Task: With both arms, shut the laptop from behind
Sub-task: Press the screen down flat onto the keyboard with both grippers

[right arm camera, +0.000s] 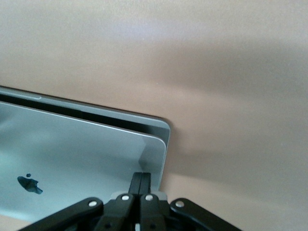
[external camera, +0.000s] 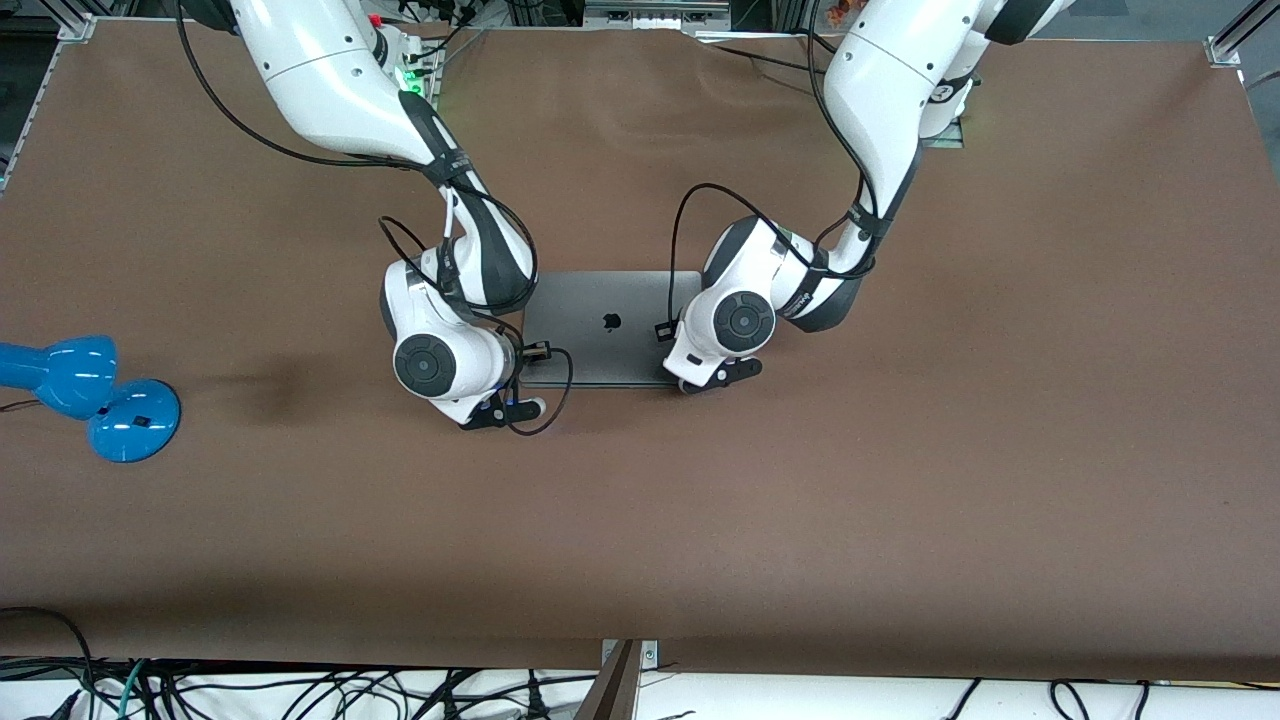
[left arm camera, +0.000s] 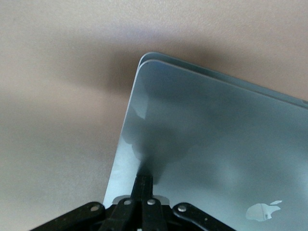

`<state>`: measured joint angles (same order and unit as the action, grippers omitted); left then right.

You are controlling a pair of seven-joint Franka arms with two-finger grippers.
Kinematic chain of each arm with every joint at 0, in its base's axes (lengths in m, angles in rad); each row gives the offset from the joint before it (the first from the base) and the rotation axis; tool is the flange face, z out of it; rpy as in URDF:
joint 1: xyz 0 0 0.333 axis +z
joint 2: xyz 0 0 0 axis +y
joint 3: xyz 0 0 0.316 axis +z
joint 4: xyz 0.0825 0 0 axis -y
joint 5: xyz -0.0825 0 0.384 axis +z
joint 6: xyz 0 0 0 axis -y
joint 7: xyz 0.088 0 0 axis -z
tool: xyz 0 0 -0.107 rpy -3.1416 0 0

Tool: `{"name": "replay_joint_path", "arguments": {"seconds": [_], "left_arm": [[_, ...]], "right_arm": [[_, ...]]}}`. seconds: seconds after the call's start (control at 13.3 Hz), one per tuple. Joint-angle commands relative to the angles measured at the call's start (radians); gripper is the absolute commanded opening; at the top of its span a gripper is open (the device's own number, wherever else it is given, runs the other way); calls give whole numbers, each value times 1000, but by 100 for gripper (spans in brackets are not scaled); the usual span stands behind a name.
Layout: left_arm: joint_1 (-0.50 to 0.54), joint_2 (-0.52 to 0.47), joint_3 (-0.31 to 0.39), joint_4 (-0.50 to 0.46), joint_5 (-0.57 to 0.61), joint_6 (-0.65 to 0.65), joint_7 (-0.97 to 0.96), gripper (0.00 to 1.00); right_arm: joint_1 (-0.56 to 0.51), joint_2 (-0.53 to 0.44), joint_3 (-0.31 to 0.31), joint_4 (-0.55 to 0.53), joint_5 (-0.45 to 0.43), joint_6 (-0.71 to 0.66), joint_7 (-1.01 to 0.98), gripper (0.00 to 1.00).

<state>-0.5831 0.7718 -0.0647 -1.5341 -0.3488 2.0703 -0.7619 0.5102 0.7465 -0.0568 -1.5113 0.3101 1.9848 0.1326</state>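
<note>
Laptop (external camera: 610, 325) lid sits nearly flat under my left pincer (left arm camera: 143, 185) and right pincer (right arm camera: 140, 183), both pinched together, one pressing near each lid corner.

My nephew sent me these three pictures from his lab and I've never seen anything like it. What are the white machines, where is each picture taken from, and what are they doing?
The white jointed machines are two robot arms at a brown table. The wide picture looks down from a high camera facing them; the other two come from cameras on each arm's wrist.

Between the arms lies a slim grey metal laptop with a dark apple logo, its lid almost down, a thin gap showing. The left gripper and the right gripper, black two-finger claws, are shut and hold nothing; each presses its tip on a corner of the lid. A blue lamp sits at the right arm's end of the table.
</note>
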Motion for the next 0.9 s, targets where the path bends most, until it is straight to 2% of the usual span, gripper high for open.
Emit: {"name": "replay_joint_path", "arguments": {"seconds": [0.0,0.82], "left_arm": [[3,30,-4,34,22,2,9,0],[3,43,-4,34,24,27,12,0]], "right_arm": [[-6,24,5,22,-8,14,-19,0],[-4,44,5,25,-6,49,-18,0]]}}
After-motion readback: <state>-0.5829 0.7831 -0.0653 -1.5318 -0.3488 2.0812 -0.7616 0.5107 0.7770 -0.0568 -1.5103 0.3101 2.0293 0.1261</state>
